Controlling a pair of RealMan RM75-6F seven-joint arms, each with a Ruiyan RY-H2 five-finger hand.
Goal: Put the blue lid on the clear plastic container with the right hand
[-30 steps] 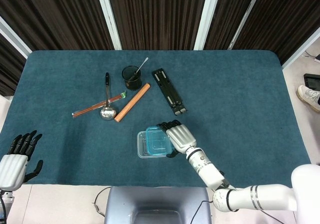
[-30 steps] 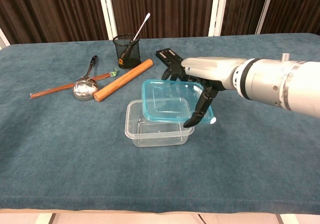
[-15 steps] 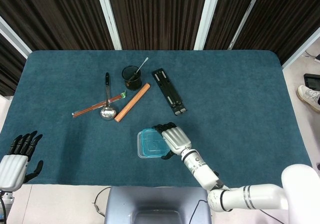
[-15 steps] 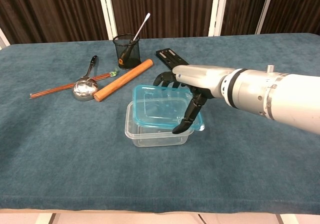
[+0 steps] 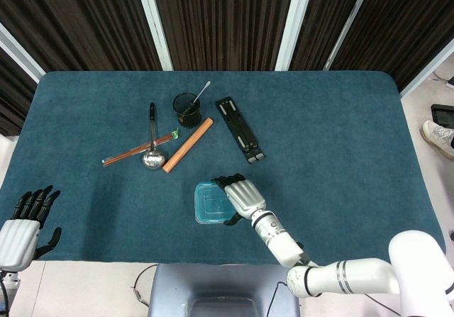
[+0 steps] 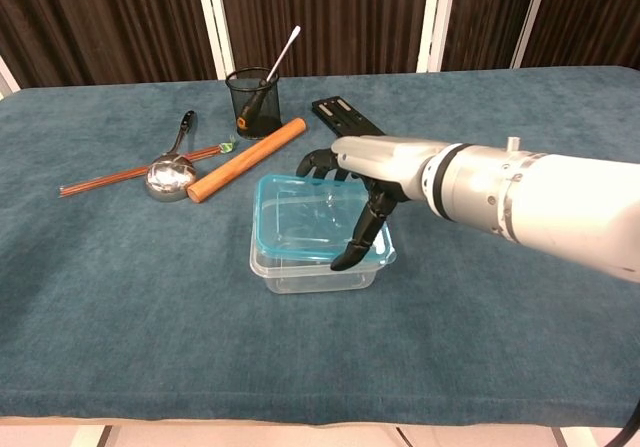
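The blue lid (image 6: 300,217) (image 5: 211,202) lies over the clear plastic container (image 6: 310,272), covering nearly all of it, near the table's front edge. My right hand (image 6: 352,189) (image 5: 237,195) grips the lid at its right side, fingers over the far edge and thumb down at the near right corner. In the head view the container is almost hidden under the lid. My left hand (image 5: 25,225) hangs off the table's front left corner, fingers spread, holding nothing.
Behind the container lie a wooden rolling pin (image 6: 246,159), a metal ladle (image 6: 173,171), chopsticks (image 6: 130,174), a black mesh cup (image 6: 254,102) with utensils and a black folding stand (image 6: 345,116). The table's blue cloth (image 6: 520,297) spreads to the right.
My right hand has carried the lid leftward and down, from overhanging the container's right side to sitting over it. The left hand has not moved.
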